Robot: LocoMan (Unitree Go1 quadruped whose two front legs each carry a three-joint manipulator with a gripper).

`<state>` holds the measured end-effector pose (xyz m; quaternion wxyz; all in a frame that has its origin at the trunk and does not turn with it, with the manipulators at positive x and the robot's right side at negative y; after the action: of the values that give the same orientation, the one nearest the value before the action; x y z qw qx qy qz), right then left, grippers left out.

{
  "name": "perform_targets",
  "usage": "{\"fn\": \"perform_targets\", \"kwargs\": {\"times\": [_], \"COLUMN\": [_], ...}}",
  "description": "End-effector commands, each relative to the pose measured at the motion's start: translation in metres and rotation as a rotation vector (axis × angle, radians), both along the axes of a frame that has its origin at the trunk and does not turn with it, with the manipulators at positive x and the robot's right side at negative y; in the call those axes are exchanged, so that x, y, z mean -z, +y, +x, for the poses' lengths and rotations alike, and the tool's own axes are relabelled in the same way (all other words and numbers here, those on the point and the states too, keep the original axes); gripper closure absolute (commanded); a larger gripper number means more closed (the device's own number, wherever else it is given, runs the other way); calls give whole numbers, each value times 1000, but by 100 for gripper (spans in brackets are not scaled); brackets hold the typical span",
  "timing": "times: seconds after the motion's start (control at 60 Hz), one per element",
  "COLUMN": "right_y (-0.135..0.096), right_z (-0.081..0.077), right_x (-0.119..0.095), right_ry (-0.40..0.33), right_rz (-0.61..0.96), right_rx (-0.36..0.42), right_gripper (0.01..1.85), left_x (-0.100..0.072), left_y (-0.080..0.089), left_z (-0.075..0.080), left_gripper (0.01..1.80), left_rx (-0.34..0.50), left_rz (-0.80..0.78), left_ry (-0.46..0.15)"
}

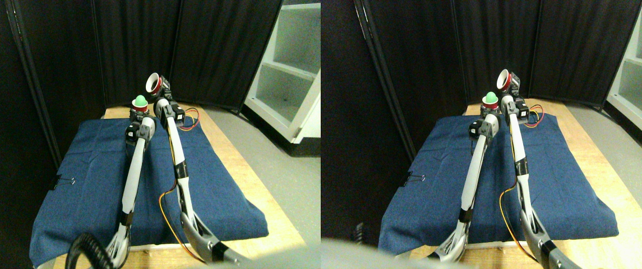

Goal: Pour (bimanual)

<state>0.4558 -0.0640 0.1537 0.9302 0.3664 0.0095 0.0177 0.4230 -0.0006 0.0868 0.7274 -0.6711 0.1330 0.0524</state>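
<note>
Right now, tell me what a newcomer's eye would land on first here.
First the two pale arms rising side by side over the blue cloth, meeting near its far edge. The right gripper holds a red cup tipped on its side, just above and right of a second cup with a green ball on top, at the left gripper. A white shelf stands at far right.

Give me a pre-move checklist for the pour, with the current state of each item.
1. Red cup raised at the right gripper: ok.
2. Red cup tilted, mouth facing left: ok.
3. Second cup, green ball on top, at the left gripper: ok.
4. Red cup higher than second cup: ok.
5. Red cup's mouth directly over second cup: cannot tell.
6. Blue cloth lies under both arms: ok.
</note>
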Motion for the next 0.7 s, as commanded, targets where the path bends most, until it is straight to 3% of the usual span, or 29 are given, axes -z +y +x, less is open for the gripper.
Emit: {"fn": "perform_targets", "kwargs": {"times": [0.017, 0.167, 0.517, 0.7], "right_y": [-18, -24, -39, -47], "right_z": [-13, -15, -24, -25], "right_x": [-17, -16, -2, 4], "right_ry": [102, 100, 143, 126], "right_rz": [846, 860, 853, 803], "right_rx": [343, 373, 353, 358], "right_gripper": [153, 153, 153, 153], "left_x": [-9, -10, -8, -9], "left_y": [3, 11, 35, 46], "left_z": [1, 0, 0, -1], "left_gripper": [148, 148, 148, 148], "left_rx": [10, 12, -12, -46], "left_rz": [5, 31, 66, 93], "left_ry": [-49, -61, -89, -97]}}
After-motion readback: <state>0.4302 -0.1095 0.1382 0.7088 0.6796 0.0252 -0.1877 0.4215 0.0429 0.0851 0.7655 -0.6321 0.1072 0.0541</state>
